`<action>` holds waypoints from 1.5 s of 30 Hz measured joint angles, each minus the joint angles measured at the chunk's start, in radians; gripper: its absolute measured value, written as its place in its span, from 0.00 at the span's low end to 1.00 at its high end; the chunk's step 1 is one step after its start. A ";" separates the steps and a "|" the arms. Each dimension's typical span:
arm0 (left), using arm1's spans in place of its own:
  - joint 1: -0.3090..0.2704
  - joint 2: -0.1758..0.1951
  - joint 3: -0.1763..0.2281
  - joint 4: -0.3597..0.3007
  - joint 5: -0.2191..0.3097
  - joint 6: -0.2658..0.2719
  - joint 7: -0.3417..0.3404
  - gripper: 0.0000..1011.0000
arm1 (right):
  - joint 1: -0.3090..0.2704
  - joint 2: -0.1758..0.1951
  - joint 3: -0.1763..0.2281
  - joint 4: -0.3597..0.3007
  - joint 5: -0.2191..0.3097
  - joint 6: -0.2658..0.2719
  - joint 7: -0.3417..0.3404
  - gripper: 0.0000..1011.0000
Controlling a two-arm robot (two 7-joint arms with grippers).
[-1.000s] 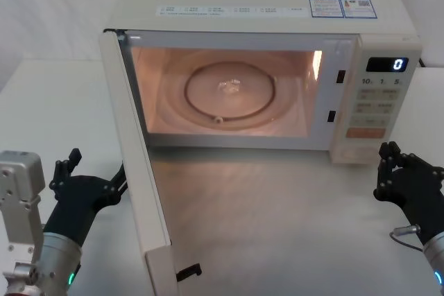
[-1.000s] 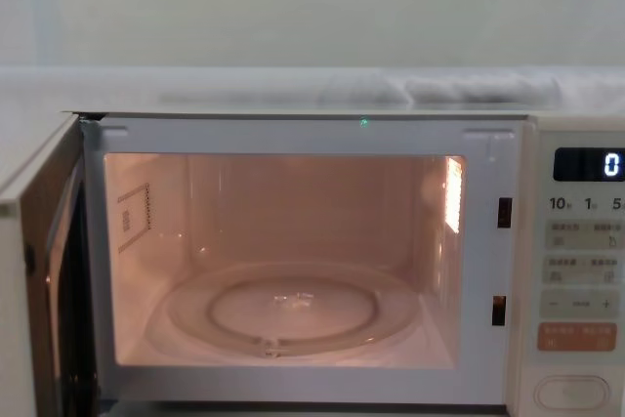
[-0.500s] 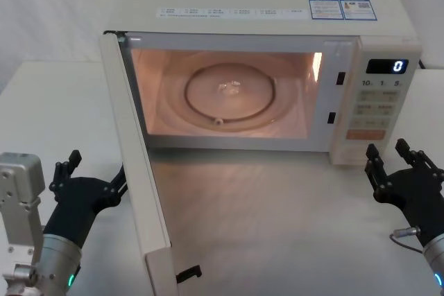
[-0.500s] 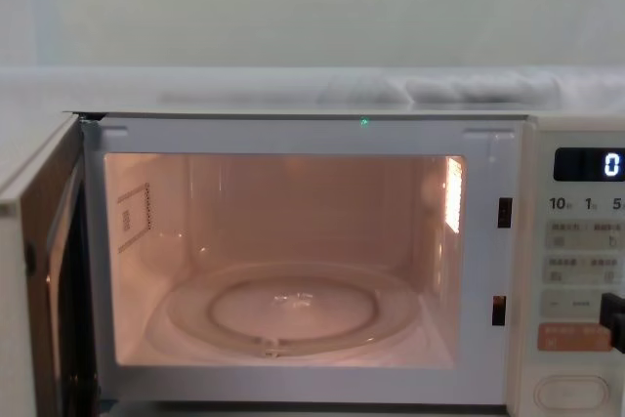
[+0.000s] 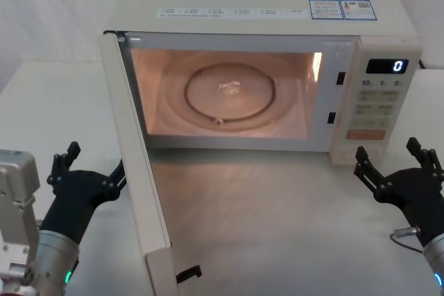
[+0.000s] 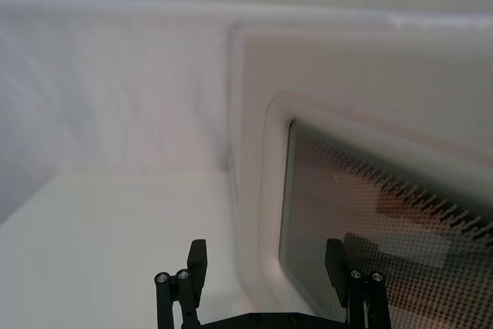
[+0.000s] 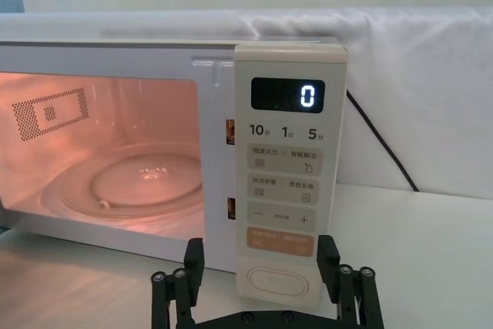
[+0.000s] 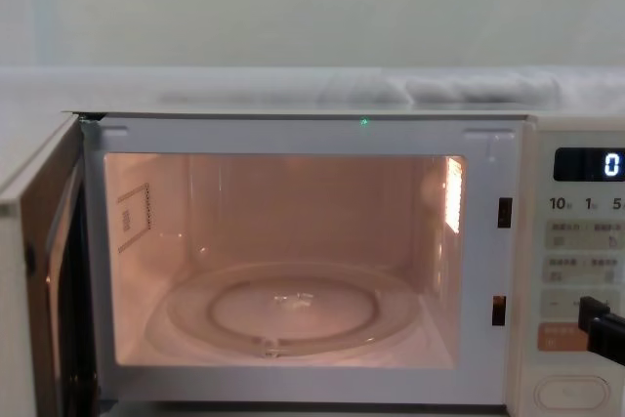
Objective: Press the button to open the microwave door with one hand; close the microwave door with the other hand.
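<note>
On the white counter (image 5: 62, 102), your microwave door (image 5: 135, 164) stands swung wide, glossy cream panel. Right end effector (image 5: 397, 166) spread open below the oval button (image 7: 276, 283); left end effector (image 5: 87, 171) open beside the door.

**Both arms low and forward, grippers spread**

Left gripper (image 5: 89, 166) is held low at the robot's left, fingers (image 6: 196, 256) parted wide. Right gripper (image 5: 395, 161) is held low at the right, fingers (image 7: 194, 256) likewise splayed, gripping nothing. A green ring glows on the left wrist (image 5: 67, 276).
</note>
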 joint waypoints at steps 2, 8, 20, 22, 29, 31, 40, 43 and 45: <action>0.003 0.003 -0.005 -0.008 0.003 -0.012 -0.013 1.00 | 0.000 0.000 0.000 0.000 0.000 0.000 0.000 0.95; 0.014 0.018 -0.032 -0.041 0.047 -0.020 -0.026 1.00 | 0.000 0.000 0.000 0.000 0.000 0.000 0.000 0.99; 0.019 0.029 -0.046 -0.057 0.120 0.027 0.007 0.94 | 0.000 0.000 0.000 0.000 0.000 0.000 0.000 0.99; 0.019 0.028 -0.046 -0.057 0.117 0.026 0.005 0.91 | 0.000 0.000 0.000 0.000 0.000 0.000 0.000 0.99; 0.019 0.027 -0.045 -0.055 0.112 0.022 0.002 0.69 | 0.000 0.000 0.000 0.000 0.000 0.000 0.000 0.99; 0.018 0.027 -0.045 -0.055 0.111 0.022 0.002 0.65 | 0.000 0.000 0.000 0.000 0.000 0.000 0.000 0.99; 0.018 0.026 -0.044 -0.054 0.108 0.019 0.000 0.36 | 0.000 0.000 0.000 0.000 0.000 0.000 0.000 0.99; 0.018 0.026 -0.044 -0.054 0.107 0.019 -0.001 0.27 | 0.000 0.000 0.000 0.000 0.000 0.000 0.000 0.99; 0.018 0.025 -0.044 -0.054 0.107 0.019 -0.001 0.19 | 0.000 0.000 0.000 0.000 0.000 0.000 0.000 0.99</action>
